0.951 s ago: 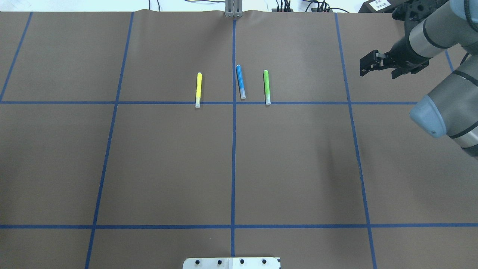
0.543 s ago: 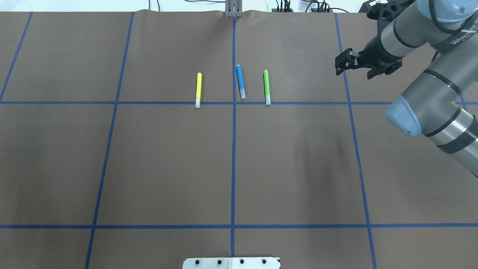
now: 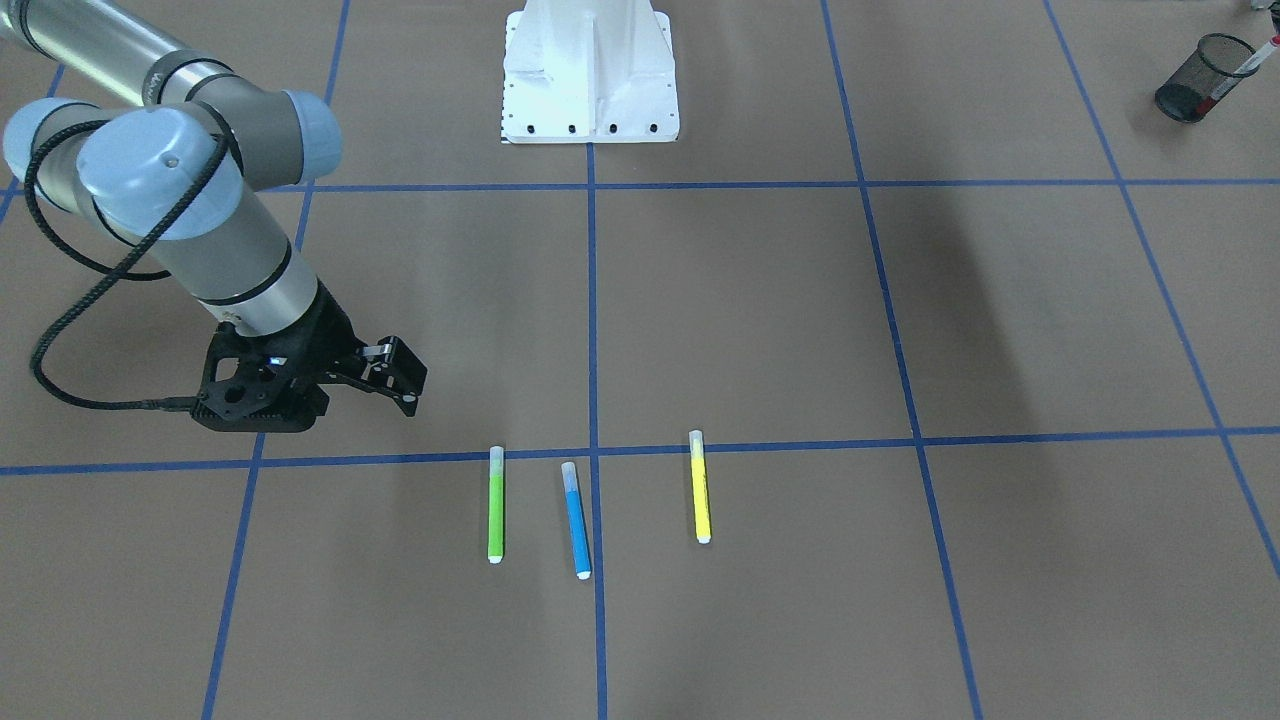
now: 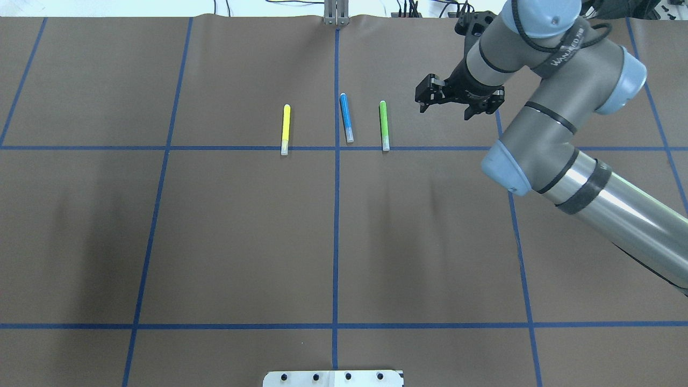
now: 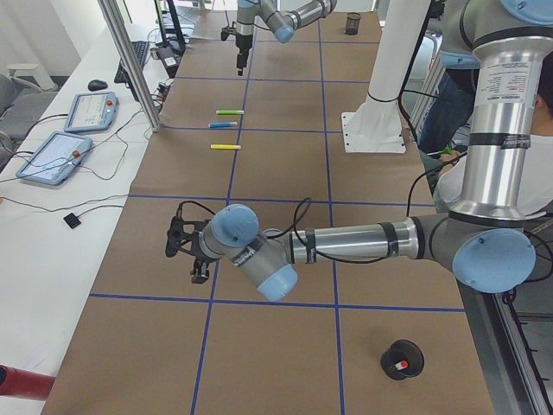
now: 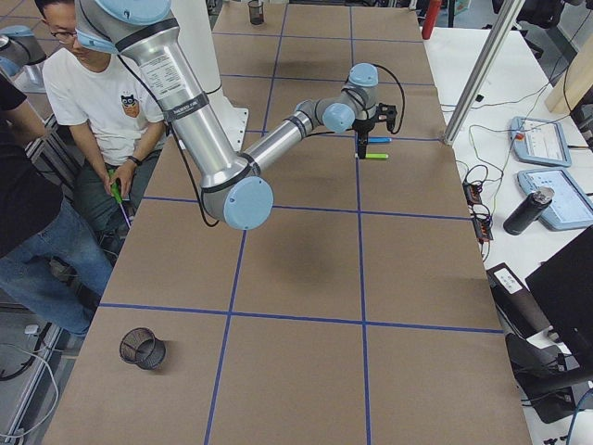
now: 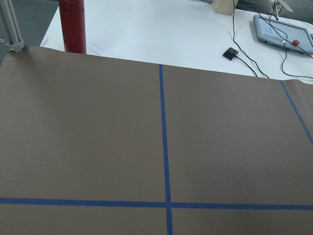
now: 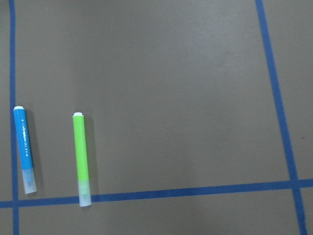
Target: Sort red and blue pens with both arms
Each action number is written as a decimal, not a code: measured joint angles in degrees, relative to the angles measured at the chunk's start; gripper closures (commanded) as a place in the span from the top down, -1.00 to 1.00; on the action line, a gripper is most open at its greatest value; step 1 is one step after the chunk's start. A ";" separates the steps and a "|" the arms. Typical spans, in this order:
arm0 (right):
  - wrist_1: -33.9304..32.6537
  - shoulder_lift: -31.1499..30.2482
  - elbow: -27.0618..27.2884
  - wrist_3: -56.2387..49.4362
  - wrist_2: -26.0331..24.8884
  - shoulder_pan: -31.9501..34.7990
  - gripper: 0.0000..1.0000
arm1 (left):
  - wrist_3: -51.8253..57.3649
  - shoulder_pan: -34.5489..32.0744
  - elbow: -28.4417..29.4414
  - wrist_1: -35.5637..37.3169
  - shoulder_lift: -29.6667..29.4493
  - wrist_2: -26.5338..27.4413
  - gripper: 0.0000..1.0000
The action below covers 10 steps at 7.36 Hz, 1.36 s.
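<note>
Robotics lab: robot arm (image 4: 543, 107) over tape-gridded table (image 4: 242, 242), teach pendants (image 5: 86, 111) on white side bench (image 5: 34, 259).

The silver-grey tubular right arm (image 4: 543, 118) and left arm (image 5: 346, 244) have rounded joint housings with pale blue caps and black bands. A black cable (image 3: 33, 368) loops to the right arm's black two-finger tool (image 4: 443, 105). The white pedestal (image 3: 590, 70) carries dark screws.
</note>
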 measured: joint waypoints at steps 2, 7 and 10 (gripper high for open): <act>-0.07 9.40 -11.61 -0.70 1.48 -0.92 0.94 | -1.97 6.45 0.37 7.07 -5.34 -0.11 0.99; -0.07 29.73 -42.67 -14.49 6.53 -2.87 0.85 | -3.49 13.19 1.77 10.18 -7.20 -1.34 0.99; 1.77 33.10 -50.12 -17.24 5.71 -4.88 0.70 | -3.43 14.64 1.85 13.12 -8.65 -2.77 0.99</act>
